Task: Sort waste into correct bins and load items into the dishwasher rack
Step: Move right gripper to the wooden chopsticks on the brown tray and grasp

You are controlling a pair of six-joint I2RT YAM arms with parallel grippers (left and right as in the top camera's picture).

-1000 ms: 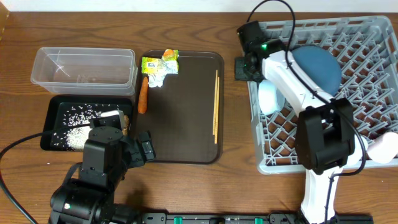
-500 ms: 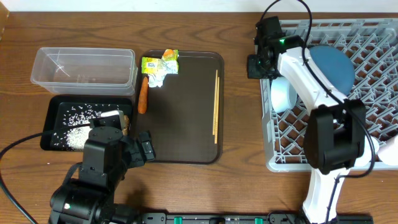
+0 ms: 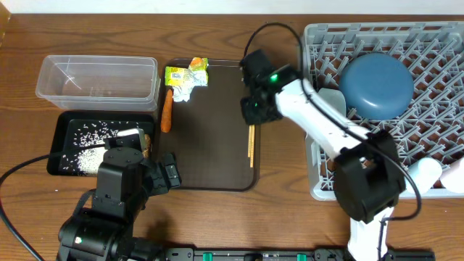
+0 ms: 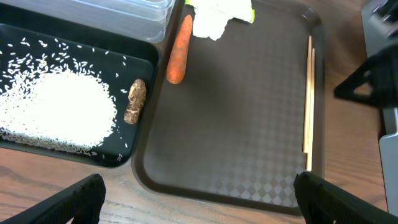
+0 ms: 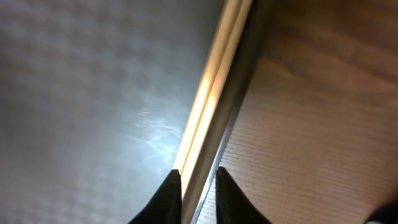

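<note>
Chopsticks (image 3: 251, 145) on brown tray (image 3: 210, 138), right gripper (image 5: 198, 190) barely parted above them, left gripper (image 4: 198, 193) wide, empty, wrapper (image 3: 185, 76) print unreadable.

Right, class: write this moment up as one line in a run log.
right gripper: jaws slightly apart over chopsticks | left gripper: open, empty | carrot, wrapper: on brown tray | blue bowl: in rack

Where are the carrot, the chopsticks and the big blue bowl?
carrot (image 4: 178, 50), left wrist view, middle of its body.
chopsticks (image 4: 308, 93), left wrist view, midway along them.
blue bowl (image 3: 377, 83), overhead view, centre of its dome.
</note>
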